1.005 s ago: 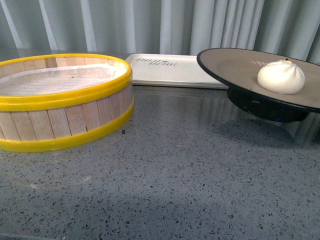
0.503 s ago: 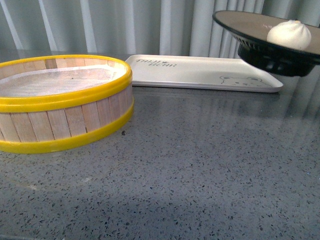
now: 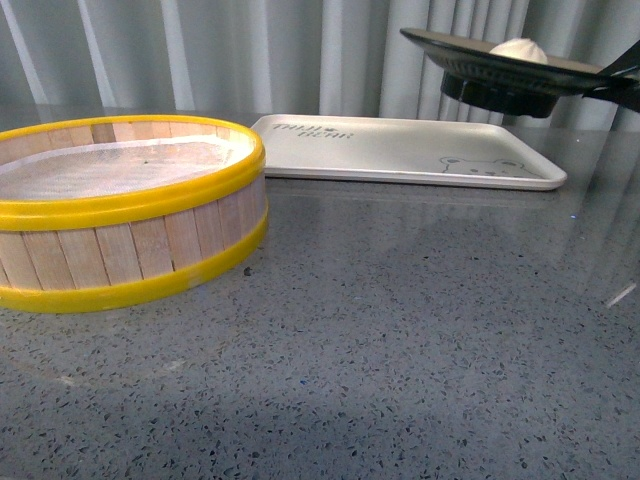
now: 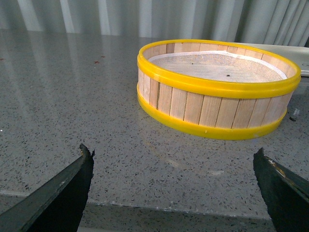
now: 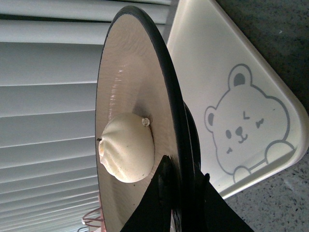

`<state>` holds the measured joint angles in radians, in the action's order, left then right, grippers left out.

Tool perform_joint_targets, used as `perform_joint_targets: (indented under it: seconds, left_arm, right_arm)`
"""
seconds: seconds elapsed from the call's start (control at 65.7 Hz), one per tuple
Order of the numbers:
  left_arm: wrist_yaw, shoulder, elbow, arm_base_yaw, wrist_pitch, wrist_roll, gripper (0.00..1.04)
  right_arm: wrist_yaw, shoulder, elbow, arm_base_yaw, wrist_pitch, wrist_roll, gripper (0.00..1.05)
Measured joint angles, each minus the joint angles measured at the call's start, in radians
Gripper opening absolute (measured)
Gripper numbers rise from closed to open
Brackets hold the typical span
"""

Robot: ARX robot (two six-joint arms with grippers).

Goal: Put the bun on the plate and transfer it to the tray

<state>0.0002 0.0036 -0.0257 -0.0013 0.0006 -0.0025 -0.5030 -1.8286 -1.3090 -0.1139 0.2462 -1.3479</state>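
Note:
The cream-white bun (image 3: 519, 49) sits on the black-rimmed tan plate (image 3: 470, 50), held in the air above the right end of the off-white tray (image 3: 400, 150). My right gripper (image 3: 622, 80) is shut on the plate's rim at the far right. In the right wrist view the bun (image 5: 128, 153) lies on the plate (image 5: 120, 77), the gripper (image 5: 182, 176) pinches the rim, and the tray (image 5: 212, 63) with a bear print lies below. My left gripper (image 4: 174, 164) is open and empty, low over the counter's near edge, apart from everything.
A yellow-rimmed wooden steamer basket (image 3: 120, 215) with white liner stands at the left, also in the left wrist view (image 4: 217, 87). Grey speckled counter (image 3: 400, 330) spreads in front. Pale curtain folds hang behind.
The plate with the bun has risen and moved back over the tray's right end. The right gripper's finger now shows at the frame's right edge.

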Motion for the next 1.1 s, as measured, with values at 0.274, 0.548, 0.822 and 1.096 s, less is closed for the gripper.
perform_joint_targets:
  seconds: [0.274,0.548,0.822,1.096]
  left_arm:
    - [0.000,0.000,0.000,0.000,0.000,0.000,0.98]
    - [0.000,0.000,0.000,0.000,0.000,0.000,0.98]
    - [0.000,0.000,0.000,0.000,0.000,0.000,0.98]
    - [0.000,0.000,0.000,0.000,0.000,0.000,0.98]
  right_arm:
    - [0.029,-0.120,-0.085,0.036,-0.069,0.088,0.03]
    - [0.040,-0.161,-0.130,0.030,-0.059,0.122,0.03]
    - [0.026,-0.202,-0.177,0.026,-0.055,0.121,0.03]
    - [0.018,-0.256,-0.245,0.016,-0.087,0.117,0.03]
